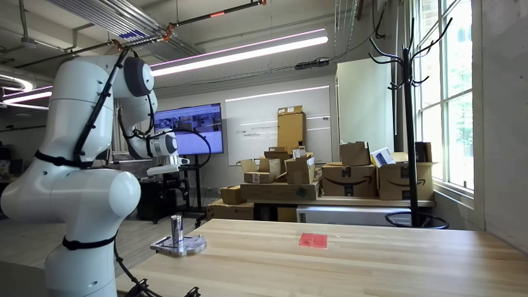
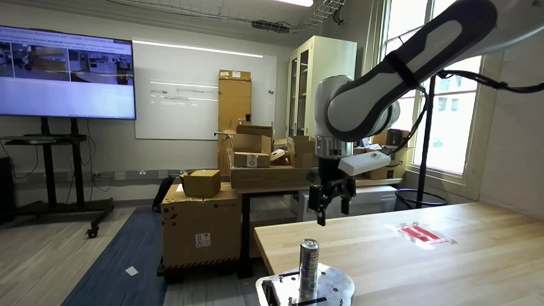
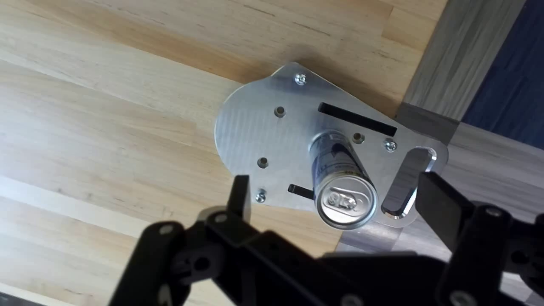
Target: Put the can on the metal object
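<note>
The can (image 1: 177, 231) is a slim, silvery dark cylinder. It stands upright on the metal object (image 1: 196, 244), a flat silvery plate with slots, holes and screws, at the table's edge. The can (image 2: 309, 265) and the metal object (image 2: 335, 282) also show in an exterior view. In the wrist view the top of the can (image 3: 345, 202) faces the camera, and the metal object (image 3: 246, 127) lies under it. My gripper (image 2: 333, 217) is open and empty above the can, apart from it. In the wrist view the fingers of the gripper (image 3: 333, 180) stand wide on either side of the can.
A flat red item (image 1: 313, 240) lies on the wooden table (image 1: 371, 272); it also shows in an exterior view (image 2: 420, 233). The metal object reaches over the table's edge. Cardboard boxes (image 1: 348, 179) and a black coat stand (image 1: 410, 144) are behind the table.
</note>
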You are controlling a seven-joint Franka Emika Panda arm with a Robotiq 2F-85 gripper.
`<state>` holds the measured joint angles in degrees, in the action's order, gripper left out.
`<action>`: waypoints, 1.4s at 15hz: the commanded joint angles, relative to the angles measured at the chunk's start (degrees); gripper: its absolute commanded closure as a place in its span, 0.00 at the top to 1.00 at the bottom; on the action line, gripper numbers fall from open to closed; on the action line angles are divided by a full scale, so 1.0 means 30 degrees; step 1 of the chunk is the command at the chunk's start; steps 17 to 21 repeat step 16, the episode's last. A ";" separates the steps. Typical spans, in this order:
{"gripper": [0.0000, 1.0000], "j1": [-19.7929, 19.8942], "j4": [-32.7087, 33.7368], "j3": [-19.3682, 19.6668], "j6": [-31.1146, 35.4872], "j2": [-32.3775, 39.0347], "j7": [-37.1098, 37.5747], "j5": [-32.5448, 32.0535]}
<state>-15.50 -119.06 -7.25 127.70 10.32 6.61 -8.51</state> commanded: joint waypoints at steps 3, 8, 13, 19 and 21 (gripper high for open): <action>1.00 0.1584 -0.3764 0.0539 0.0478 -0.3821 0.1064 0.0157; 1.00 0.2715 -0.5647 0.1002 0.0815 -0.5499 0.1007 0.0318; 1.00 0.3175 -0.5738 0.1005 0.0506 -0.5404 0.0566 0.0173; 1.00 0.3303 -0.6126 0.1079 0.0589 -0.5726 0.0561 0.0210; 1.00 0.3303 -0.6126 0.1079 0.0589 -0.5726 0.0561 0.0210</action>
